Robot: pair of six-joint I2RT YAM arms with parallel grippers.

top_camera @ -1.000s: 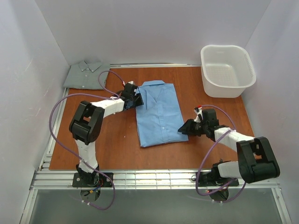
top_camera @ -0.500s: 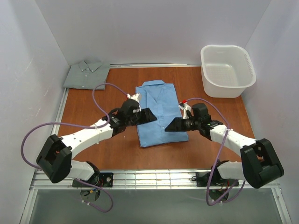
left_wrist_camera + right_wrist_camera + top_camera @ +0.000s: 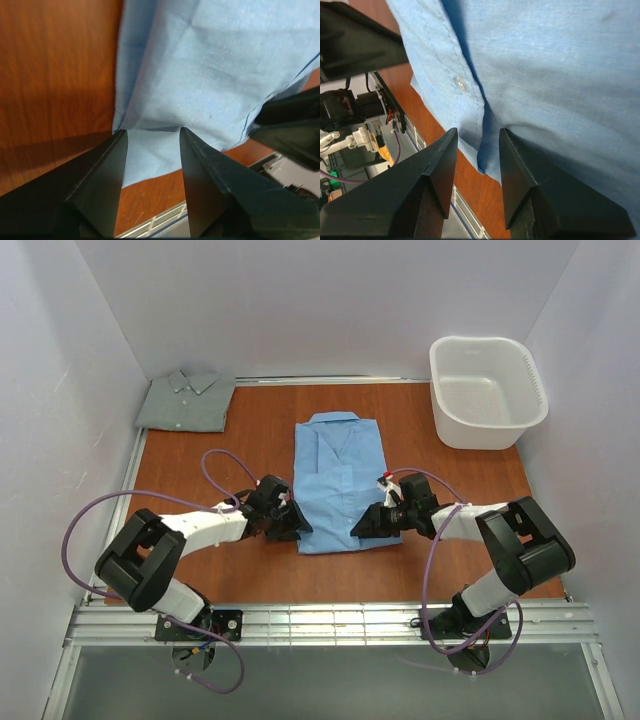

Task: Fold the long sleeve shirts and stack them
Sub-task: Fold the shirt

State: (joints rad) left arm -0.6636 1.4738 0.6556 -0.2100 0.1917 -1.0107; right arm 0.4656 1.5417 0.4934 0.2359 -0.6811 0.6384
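Observation:
The light blue long sleeve shirt [image 3: 340, 470] lies folded, collar away from me, in the middle of the table. My left gripper [image 3: 297, 528] sits low at its near left corner. In the left wrist view the fingertips press on the blue cloth [image 3: 210, 65], and the gripper [image 3: 151, 131] is open at the flat edge of it. My right gripper [image 3: 358, 527] is at the near right corner, where it [image 3: 478, 131] is partly open at a fold of the hem below the button placket [image 3: 545, 60]. The grey-green shirt [image 3: 187, 402] lies folded at the back left.
A white plastic basket [image 3: 486, 432] stands at the back right. Metal rails [image 3: 330, 620] run along the table's near edge just behind both grippers. White walls close in the left, back and right sides. Purple cables loop beside each arm.
Both grippers came down and toward me from the shirt's middle to its near corners. Their jaws widened, then narrowed onto the cloth. The blue shirt now lies squarer.

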